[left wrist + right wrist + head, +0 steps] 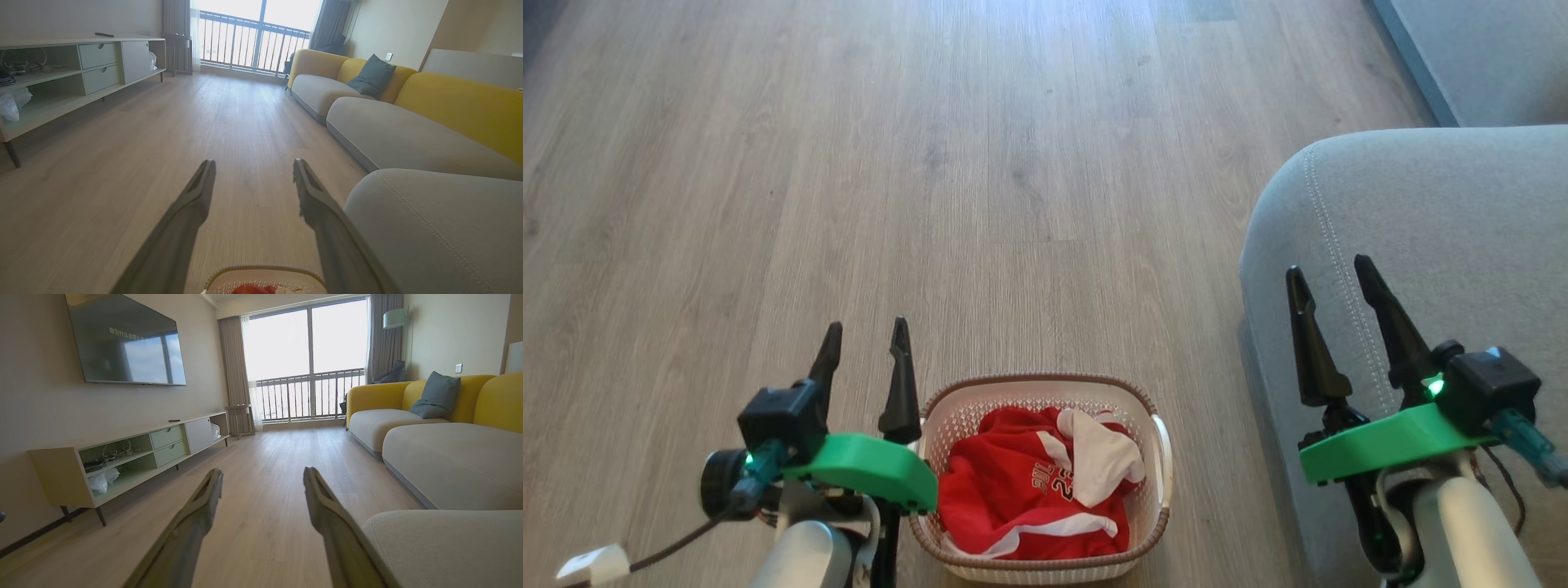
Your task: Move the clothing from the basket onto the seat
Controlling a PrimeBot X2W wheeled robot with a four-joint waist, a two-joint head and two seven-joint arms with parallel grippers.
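So, basically nothing's been moved yet, as far as I can tell. The seat point(1437, 245), that big grey cushion with the pale stitching line, runs under and ahead of the right gripper point(1327, 268), and the part of it I can see has no garment on it. The basket point(1045, 384) sits on the wood floor point(931, 163) just to the right of the left gripper point(866, 328), in the gap between the two arms and lower than both sets of fingertips. All the clothing point(1013, 490) I can spot is inside it. Both grippers have their fingers spread wide apart with nothing between them, and neither one touches the basket or the fabric. The left wrist view shows the basket rim tucked low between that gripper's own fingers. So the whole job is left: reach in, grab, carry it over to the cushion, and repeat if needed.

The clothing itself is a crumpled red heap that fills most of the basket floor and stays below the rim. A white band runs across the edge nearest the robot, and a white panel flops over the top on the side toward the right gripper. There's black-and-white lettering with a 23 showing sideways in the middle. I can't tell how many pieces are bunched in there, so I'd guess one pinch could drag up more than one.
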